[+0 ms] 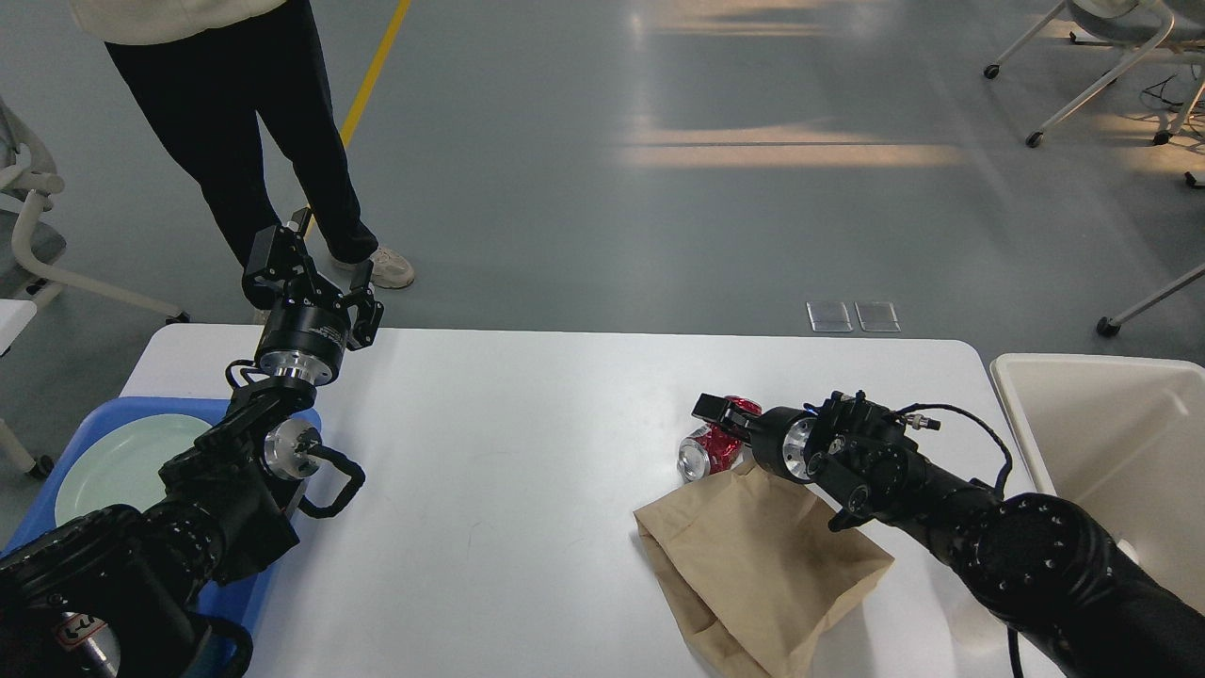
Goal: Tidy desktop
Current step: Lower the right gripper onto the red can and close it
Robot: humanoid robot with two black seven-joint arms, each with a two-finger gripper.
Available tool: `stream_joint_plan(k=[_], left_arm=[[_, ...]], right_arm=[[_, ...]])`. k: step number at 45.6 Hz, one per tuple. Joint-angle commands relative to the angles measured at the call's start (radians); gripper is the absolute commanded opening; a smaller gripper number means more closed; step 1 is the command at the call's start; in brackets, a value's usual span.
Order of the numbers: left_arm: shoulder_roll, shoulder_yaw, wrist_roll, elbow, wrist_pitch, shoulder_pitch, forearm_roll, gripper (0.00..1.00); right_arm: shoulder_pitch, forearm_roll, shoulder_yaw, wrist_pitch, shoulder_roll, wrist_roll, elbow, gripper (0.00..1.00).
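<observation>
The white desktop [527, 424] fills the lower half of the head view. A crushed red can [708, 454] lies on its right half, just behind a flat brown paper bag [763, 556]. My right gripper [717, 412] reaches in from the right and sits low over the can's top, with red showing above and below its dark fingers. Its fingers are too small and dark to tell apart. My left gripper [315, 273] is raised over the table's far left corner, open, with nothing between its fingers.
A blue tray [94, 424] holding a pale green plate [122, 461] sits at the left edge under my left arm. A cream bin [1120, 443] stands beside the table's right end. A person [245, 122] stands beyond the far left corner.
</observation>
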Motion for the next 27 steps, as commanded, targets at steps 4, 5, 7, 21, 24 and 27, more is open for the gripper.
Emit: stream_joint_plan(k=[4, 5, 7, 21, 24, 27], left_arm=[[0.000, 0.000, 0.000, 0.000, 0.000, 0.000, 0.000, 0.97], [0.000, 0.000, 0.000, 0.000, 0.000, 0.000, 0.000, 0.97], [0.000, 0.000, 0.000, 0.000, 0.000, 0.000, 0.000, 0.97], [0.000, 0.000, 0.000, 0.000, 0.000, 0.000, 0.000, 0.97], [0.000, 0.000, 0.000, 0.000, 0.000, 0.000, 0.000, 0.97], [0.000, 0.000, 0.000, 0.000, 0.000, 0.000, 0.000, 0.97]], right_arm=[[-0.015, -0.002, -0.002, 0.000, 0.022, -0.001, -0.013, 0.94], [-0.017, -0.003, -0.002, 0.000, 0.025, -0.001, -0.013, 0.94], [-0.017, -0.005, 0.000, 0.000, 0.030, -0.001, -0.014, 0.94], [-0.027, -0.016, -0.003, 0.003, 0.054, -0.001, -0.013, 0.94], [-0.029, -0.017, -0.005, 0.005, 0.054, -0.001, -0.013, 0.94], [-0.029, -0.022, -0.008, 0.006, 0.056, -0.001, -0.011, 0.94]])
